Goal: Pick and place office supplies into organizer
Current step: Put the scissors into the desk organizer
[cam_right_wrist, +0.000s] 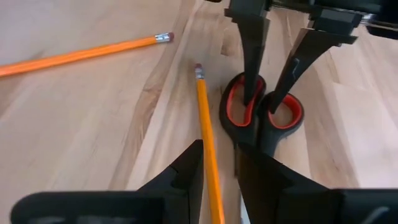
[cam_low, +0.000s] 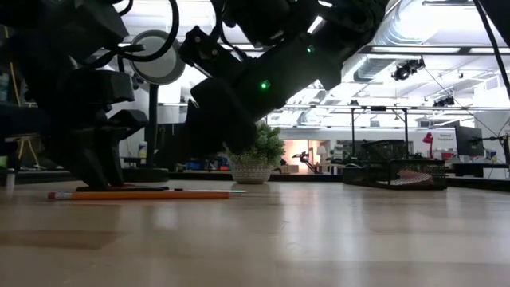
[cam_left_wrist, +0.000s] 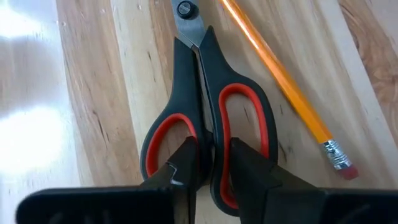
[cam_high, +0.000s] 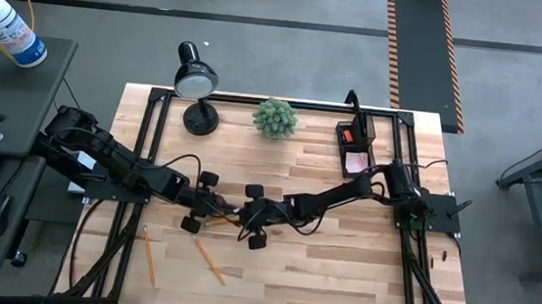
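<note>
The left hand [cam_high: 215, 206] is low over the middle of the counter [cam_high: 340, 266]. Each of its two fingers [cam_left_wrist: 186, 163] stands inside one handle loop of the scissors [cam_left_wrist: 205, 118], and the fingers are drawn in toward the bar between the loops; I cannot tell if they already press on it. There is one pair of scissors, black with red lining, and it lies flat on the wood. The right hand [cam_high: 251, 214] is just beside, facing the left hand from the other side. Its fingers [cam_right_wrist: 186, 168] are narrowly parted over one orange pencil [cam_right_wrist: 208, 137] that lies beside the scissors, with nothing gripped between them.

I count three orange pencils: the one at the hands and two more on the near left part of the counter, one pencil [cam_high: 148, 255] and another pencil [cam_high: 208, 259].

The one black mesh organizer [cam_high: 355, 145] stands at the far right of the counter, well apart from the hands, with something red and something pink inside.

The counter is of light wood planks in a black frame. At its far edge stand one black desk lamp [cam_high: 197, 79] and one small green plant [cam_high: 275, 118]. The floor [cam_high: 294, 6] around is grey, with a striped black and orange line [cam_high: 397, 40]. On a side desk at the left is one white bottle [cam_high: 5, 25].
</note>
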